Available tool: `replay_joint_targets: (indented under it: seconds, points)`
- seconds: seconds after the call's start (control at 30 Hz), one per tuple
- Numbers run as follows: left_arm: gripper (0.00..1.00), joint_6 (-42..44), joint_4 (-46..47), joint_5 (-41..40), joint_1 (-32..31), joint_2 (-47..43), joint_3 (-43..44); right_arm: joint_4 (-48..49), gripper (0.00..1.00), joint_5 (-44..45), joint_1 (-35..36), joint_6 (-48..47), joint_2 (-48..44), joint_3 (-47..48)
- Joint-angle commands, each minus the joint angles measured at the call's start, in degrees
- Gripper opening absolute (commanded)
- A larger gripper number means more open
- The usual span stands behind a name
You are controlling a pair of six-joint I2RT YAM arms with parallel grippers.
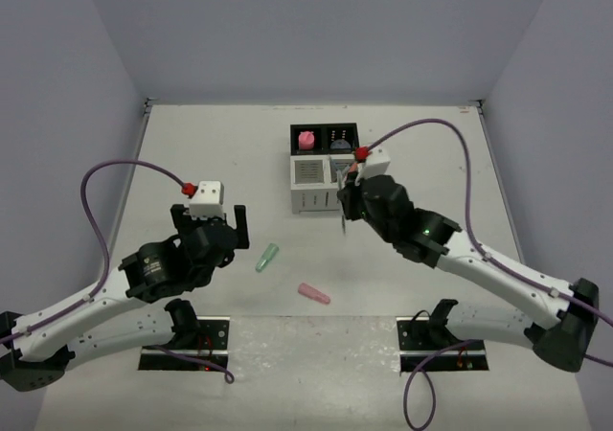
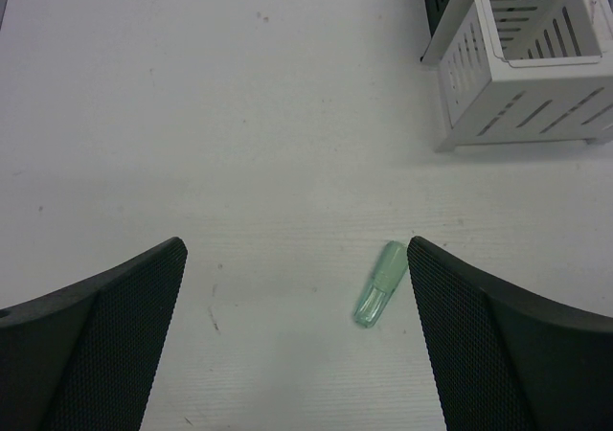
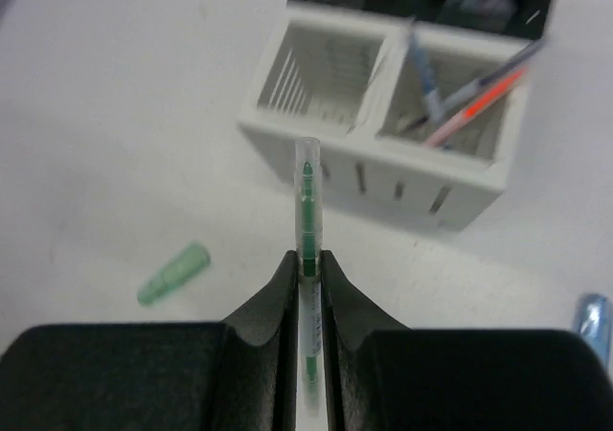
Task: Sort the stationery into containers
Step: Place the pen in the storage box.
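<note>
currently right gripper [image 3: 306,260] clamps a green pen [image 3: 306,196], seemingly near the organizer [image 3: 383,180].

The white table [image 1: 192,144] bears an organizer [image 1: 311,199] of white slotted and black perforated bins, a pink eraser [image 1: 306,140], blue and orange pens [image 3: 458,101], a pale green marker [image 2: 379,283] and a pink marker [image 1: 314,293]; the black right end effector [image 3: 306,259] grips a clear, green-cored pen [image 3: 306,201], and the black left end effector [image 2: 295,249] has mesh-patterned pads [image 2: 115,335].
</note>
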Motion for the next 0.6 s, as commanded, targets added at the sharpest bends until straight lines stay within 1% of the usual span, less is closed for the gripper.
replay_joint_targets:
  seconds: [0.0,0.03,0.07,0.13,0.17,0.23,0.3,0.43,0.57]
  points:
    - [1.00,0.53,1.03,-1.04,0.33,-0.54,0.58,36.46,0.00,2.49,-7.93,-9.43,-9.43,-9.68]
    - [1.00,0.53,1.03,-1.00,0.33,-0.55,0.62,41.95,0.00,3.23,-9.00,-11.05,-9.99,-10.90]
    - [1.00,0.53,1.03,-0.99,0.33,-0.62,0.62,45.30,0.00,3.74,-10.21,-12.17,-9.32,-11.10]
    - [1.00,0.65,1.15,-0.91,0.33,-0.54,0.53,50.00,0.00,2.07,-14.38,-13.35,-6.61,-9.78]
    - [1.00,0.74,1.22,-0.89,0.33,-0.54,0.53,51.45,0.00,0.38,-16.79,-13.29,-5.08,-9.16]
    - [1.00,0.88,1.29,-0.82,0.33,-0.47,0.47,57.22,0.00,-1.12,-19.25,-13.83,-1.68,-10.03]
    - [1.00,1.18,1.58,-0.44,0.33,-0.44,0.35,65.78,0.00,-1.46,-20.57,-15.24,3.46,-10.72]
    - [1.00,1.76,2.16,-0.02,0.33,-0.33,0.16,69.03,0.00,-2.92,-21.38,-15.37,8.31,-10.17]
    - [1.00,2.20,2.42,0.45,0.33,-0.05,0.09,76.60,0.00,-4.93,-21.38,-12.78,12.73,-14.05]
